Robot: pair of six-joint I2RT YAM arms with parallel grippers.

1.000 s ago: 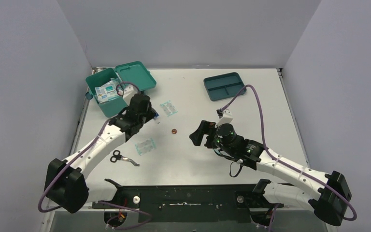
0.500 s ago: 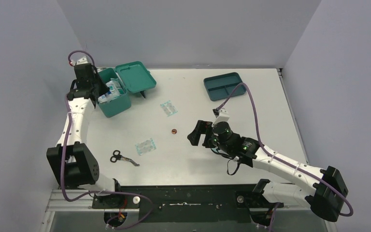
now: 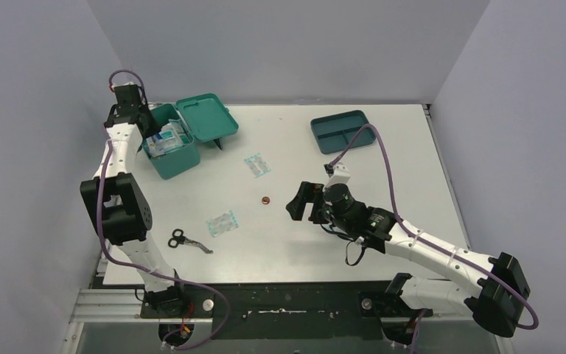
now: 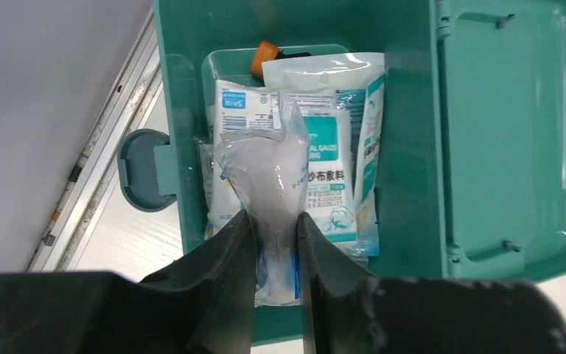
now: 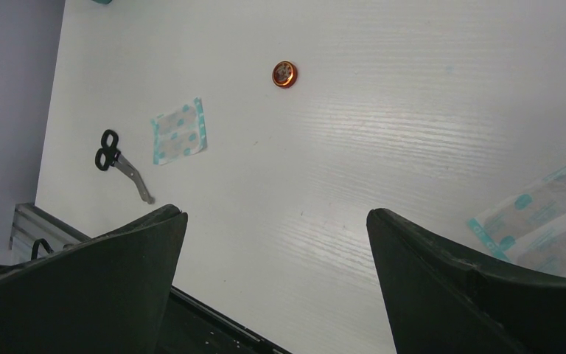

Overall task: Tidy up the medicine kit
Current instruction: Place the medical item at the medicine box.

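Observation:
The medicine kit (image 3: 174, 164) is a teal box at the far left with its lid (image 3: 206, 118) laid open. In the left wrist view the kit (image 4: 407, 147) holds several white and teal gauze packets (image 4: 328, 158) and an orange-capped item (image 4: 263, 59). My left gripper (image 3: 147, 131) hovers over the open box, shut on a clear plastic pouch (image 4: 265, 177) that hangs above the packets; its jaws (image 4: 274, 221) pinch the pouch's upper end. My right gripper (image 3: 302, 201) is open and empty above the table's middle (image 5: 276, 221).
A small orange disc (image 3: 265, 200) (image 5: 284, 74), three plaster packets (image 3: 257, 164) (image 3: 222, 223) and small scissors (image 3: 189, 241) (image 5: 121, 164) lie loose on the table. A darker divided tray (image 3: 343, 131) sits at the back right. The kit's side knob (image 4: 141, 169) faces the left table edge.
My left arm has swung from the table's middle back to the far left and now holds the pouch over the open kit. The right gripper has drifted slightly left.

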